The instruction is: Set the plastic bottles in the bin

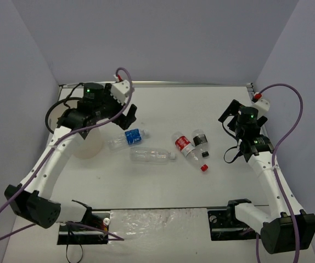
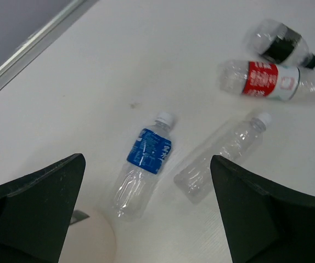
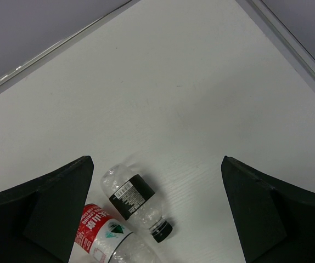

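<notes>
Four bottles lie on the white table. The blue-labelled bottle (image 1: 129,138) (image 2: 149,156) and the plain clear bottle (image 1: 152,155) (image 2: 223,156) lie left of centre. The red-labelled bottle (image 1: 186,148) (image 2: 271,81) (image 3: 102,236) and the black-labelled bottle (image 1: 200,140) (image 2: 280,46) (image 3: 133,197) lie side by side right of centre. The orange-liquid bottle is out of view. The translucent white bin (image 1: 89,145) (image 2: 89,242) stands at the left under my left arm. My left gripper (image 1: 129,116) (image 2: 146,161) is open and empty above the blue-labelled bottle. My right gripper (image 1: 228,121) (image 3: 157,161) is open and empty, right of the black-labelled bottle.
The table (image 1: 163,186) has a metal rail along its far edge (image 1: 201,84) and grey walls on three sides. Purple cables (image 1: 289,126) loop from both arms. The arm bases sit at the near edge.
</notes>
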Robot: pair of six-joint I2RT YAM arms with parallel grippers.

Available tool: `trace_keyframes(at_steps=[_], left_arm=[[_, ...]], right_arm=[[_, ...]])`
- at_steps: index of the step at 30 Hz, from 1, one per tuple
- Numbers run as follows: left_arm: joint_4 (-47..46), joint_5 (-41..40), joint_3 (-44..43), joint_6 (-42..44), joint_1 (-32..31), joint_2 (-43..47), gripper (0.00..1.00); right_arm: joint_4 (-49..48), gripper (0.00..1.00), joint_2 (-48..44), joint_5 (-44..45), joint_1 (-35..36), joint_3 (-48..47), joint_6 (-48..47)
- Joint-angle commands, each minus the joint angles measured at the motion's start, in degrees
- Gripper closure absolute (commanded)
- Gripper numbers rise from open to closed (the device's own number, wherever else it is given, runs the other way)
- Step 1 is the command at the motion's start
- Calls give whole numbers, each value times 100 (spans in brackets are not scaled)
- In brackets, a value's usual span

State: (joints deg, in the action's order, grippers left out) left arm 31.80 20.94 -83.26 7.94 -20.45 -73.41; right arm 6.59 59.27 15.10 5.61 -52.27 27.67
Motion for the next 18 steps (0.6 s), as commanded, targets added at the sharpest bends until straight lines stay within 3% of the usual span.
trace_keyframes(at_steps=[1,6,10,18], left_arm=[[138,1173,-413,1899,-272,-612,3],[860,1294,-952,2249,-232,-1566,3],[340,1398,-716,1959,-96,-2028,3],[486,1306,-881,1883,-21,-2903,3]], right_arm=[[-439,0,-80,-103,-24,-34,-143],[-457,0,-149,-109,-24,-11,-168],[-474,0,-127,-137,-24,-10,-167],[-483,0,-108,-235,-24,-9,-210]])
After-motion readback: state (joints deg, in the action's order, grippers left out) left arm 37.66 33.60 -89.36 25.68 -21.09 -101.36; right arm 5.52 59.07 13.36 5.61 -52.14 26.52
